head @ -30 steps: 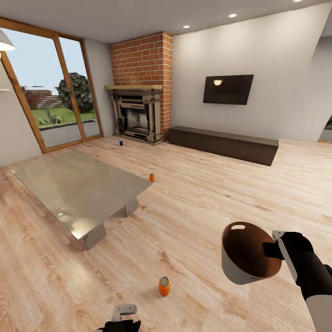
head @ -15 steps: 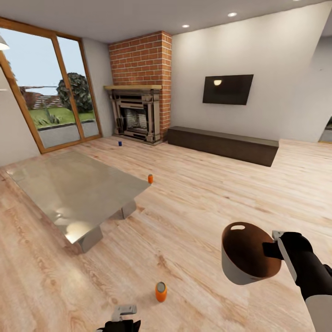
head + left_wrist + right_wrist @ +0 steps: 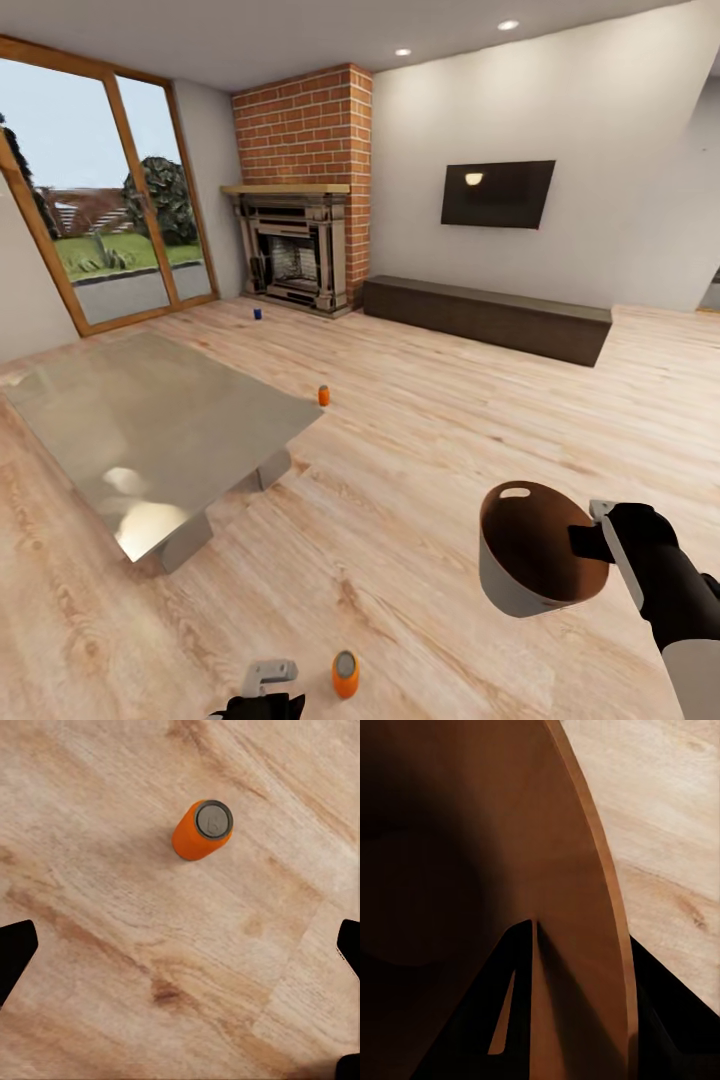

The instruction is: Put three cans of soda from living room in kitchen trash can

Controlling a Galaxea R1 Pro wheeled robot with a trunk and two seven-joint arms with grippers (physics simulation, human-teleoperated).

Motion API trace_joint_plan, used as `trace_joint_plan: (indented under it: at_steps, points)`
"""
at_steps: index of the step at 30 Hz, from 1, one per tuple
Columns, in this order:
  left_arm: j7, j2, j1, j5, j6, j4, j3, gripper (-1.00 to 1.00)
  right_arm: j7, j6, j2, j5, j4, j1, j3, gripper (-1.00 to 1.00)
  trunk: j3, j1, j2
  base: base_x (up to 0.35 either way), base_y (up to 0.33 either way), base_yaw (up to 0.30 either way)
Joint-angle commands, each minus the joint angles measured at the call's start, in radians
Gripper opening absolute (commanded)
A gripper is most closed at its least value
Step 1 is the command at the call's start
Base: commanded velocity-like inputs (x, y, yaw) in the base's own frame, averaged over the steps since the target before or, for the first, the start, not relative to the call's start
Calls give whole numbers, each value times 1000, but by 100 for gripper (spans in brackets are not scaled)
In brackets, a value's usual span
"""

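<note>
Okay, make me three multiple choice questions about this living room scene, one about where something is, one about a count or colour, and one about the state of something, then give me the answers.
1. Where does the dark blue can stand?
A. on the floor before the fireplace
B. on the bench
C. inside the bin

2. How many orange cans stand on the floor?
A. one
B. two
C. three

3. What is the right pincer doing?
A. hanging open
B. holding a can
C. gripping the bin by its rim

Answers:
1 A, it sits on the wood floor near the hearth.
2 B, the near orange can by the left pincer and the far orange can by the low table.
3 C, its fingers straddle the wall of the bin, which is held off the floor.
</note>
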Motion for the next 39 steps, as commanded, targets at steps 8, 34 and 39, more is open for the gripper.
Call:
trace_joint_plan:
  at_steps: [8, 34, 39]
  points:
    - [0, 0, 0, 0, -9, 0, 0, 100, 4, 0, 0, -6, -1, 1, 0, -100, 0, 0, 0, 261, -162, 0]
    - [-1, 0, 0, -1, -11, 1, 0, 100, 4, 0, 0, -5, -2, 1, 0, -100, 0, 0, 0, 186, -64, 0]
    - [0, 0, 0, -1, -11, 1, 0, 100, 4, 0, 0, -5, -2, 1, 0, -100, 0, 0, 0, 174, -86, 0]
